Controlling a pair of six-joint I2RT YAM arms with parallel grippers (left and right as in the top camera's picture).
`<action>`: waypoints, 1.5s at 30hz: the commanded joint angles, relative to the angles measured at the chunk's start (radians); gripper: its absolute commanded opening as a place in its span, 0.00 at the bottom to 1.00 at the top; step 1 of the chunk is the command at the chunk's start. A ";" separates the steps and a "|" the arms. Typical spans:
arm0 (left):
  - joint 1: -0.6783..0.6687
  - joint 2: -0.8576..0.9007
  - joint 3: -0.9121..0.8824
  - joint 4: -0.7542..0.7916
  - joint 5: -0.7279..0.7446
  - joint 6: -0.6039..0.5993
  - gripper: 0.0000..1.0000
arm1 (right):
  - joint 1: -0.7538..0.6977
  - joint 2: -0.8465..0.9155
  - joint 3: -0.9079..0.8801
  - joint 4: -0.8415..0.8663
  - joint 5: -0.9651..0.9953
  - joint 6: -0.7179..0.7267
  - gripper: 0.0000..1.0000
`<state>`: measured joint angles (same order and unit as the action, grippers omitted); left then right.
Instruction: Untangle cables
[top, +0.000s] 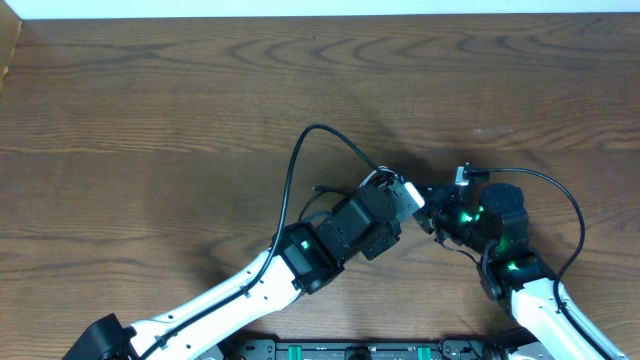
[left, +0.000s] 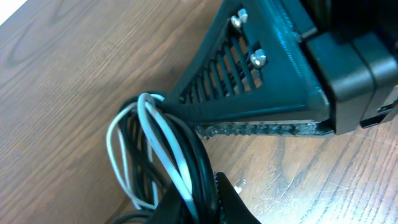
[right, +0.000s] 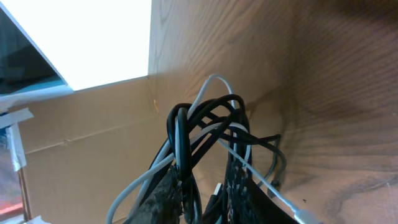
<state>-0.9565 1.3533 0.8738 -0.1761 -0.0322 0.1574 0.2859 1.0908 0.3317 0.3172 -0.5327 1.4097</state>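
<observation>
The cables form one tangle of black and white cords (top: 385, 178) between both grippers at the table's middle. My left arm's own black cable (top: 300, 150) loops out to the upper left, and my right arm's arcs off to the right. My left gripper (top: 408, 195) is shut on a bunch of black and white cords (left: 155, 143), which are pinched between its fingertips (left: 227, 193). My right gripper (right: 205, 186) faces it closely, its jaws standing apart. Tangled cords (right: 205, 124) hang over and between them, and a white cord (right: 214, 81) arches on top. A right finger (left: 261, 81) looms in the left wrist view.
The wooden table (top: 150, 100) stretches wide to the left and back. A pale strip (top: 300, 8) marks its far edge, and a cardboard wall (right: 87, 137) stands at its left edge. A small white part sticks up on the right gripper.
</observation>
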 joint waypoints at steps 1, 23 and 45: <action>-0.005 -0.009 0.007 0.008 0.068 0.003 0.07 | 0.017 0.001 0.001 0.026 0.002 0.011 0.26; 0.219 -0.341 0.007 -0.112 0.243 0.003 0.07 | -0.023 0.074 0.001 -0.233 0.323 -0.234 0.01; 0.402 -0.224 0.007 -0.069 0.655 0.014 0.07 | -0.090 -0.005 0.001 0.106 -0.312 -0.014 0.34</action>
<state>-0.5579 1.1309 0.8738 -0.2577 0.5732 0.1581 0.1711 1.0889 0.3317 0.4210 -0.7788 1.2816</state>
